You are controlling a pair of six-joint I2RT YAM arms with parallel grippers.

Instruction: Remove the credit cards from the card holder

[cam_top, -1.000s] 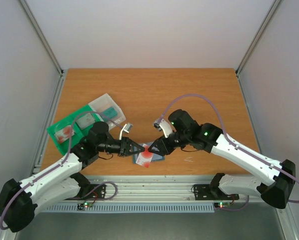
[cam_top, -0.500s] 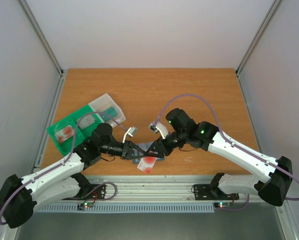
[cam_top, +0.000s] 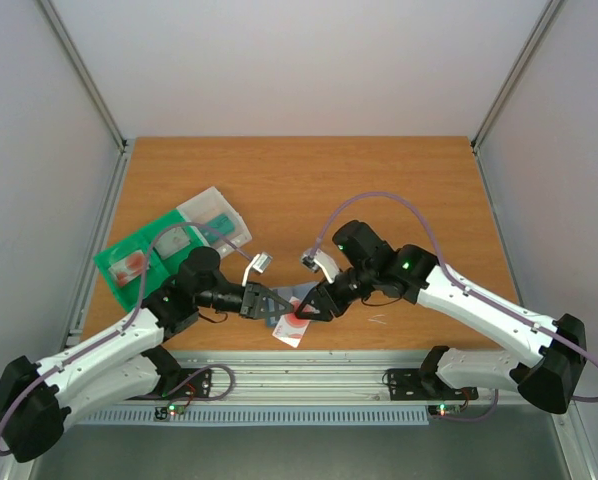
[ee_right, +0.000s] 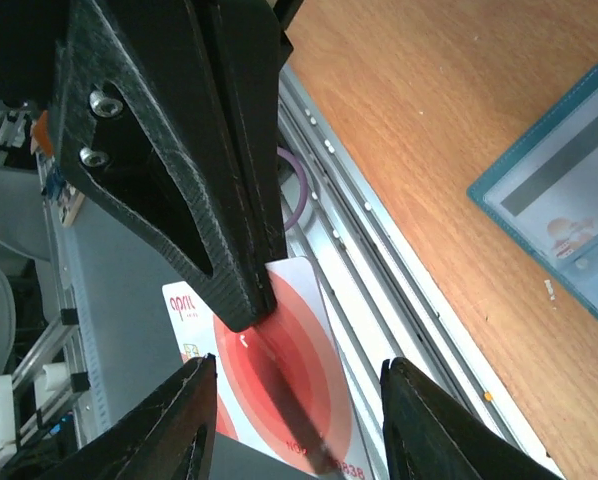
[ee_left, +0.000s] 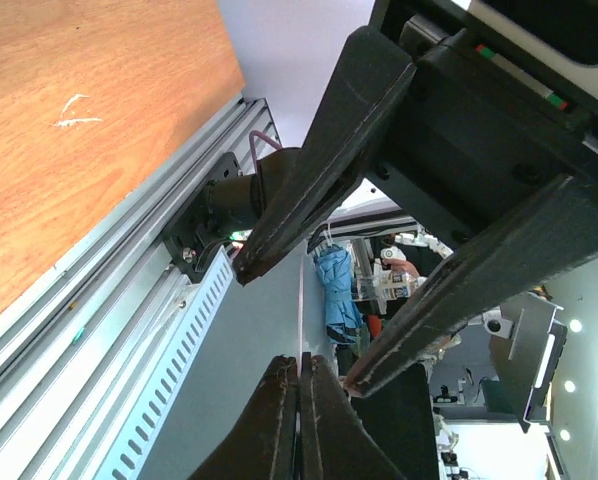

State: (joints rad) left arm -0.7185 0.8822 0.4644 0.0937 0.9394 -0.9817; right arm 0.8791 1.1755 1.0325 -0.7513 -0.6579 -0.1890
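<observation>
My left gripper (cam_top: 276,307) is shut on a whitish credit card with a big red round mark (cam_top: 293,327), held over the table's front edge. In the left wrist view the fingertips (ee_left: 301,362) pinch the card edge-on (ee_left: 301,310). My right gripper (cam_top: 310,307) is open just right of the card. In the right wrist view its gripper (ee_right: 309,430) straddles the card (ee_right: 309,400) without touching it, while the left gripper's fingers (ee_right: 219,200) clamp the card's top. The slate-blue card holder (ee_right: 569,190) lies open on the table with another card inside. It is mostly hidden between the grippers in the top view (cam_top: 290,294).
A green tray (cam_top: 139,258) and a clear box with teal blocks (cam_top: 217,222) sit at the left. An aluminium rail (cam_top: 309,365) runs along the table's front edge, below the held card. The two grippers are very close together.
The red-marked card has moved away from the holder toward the front edge, held by my left gripper. My right gripper has shifted slightly left and down.
</observation>
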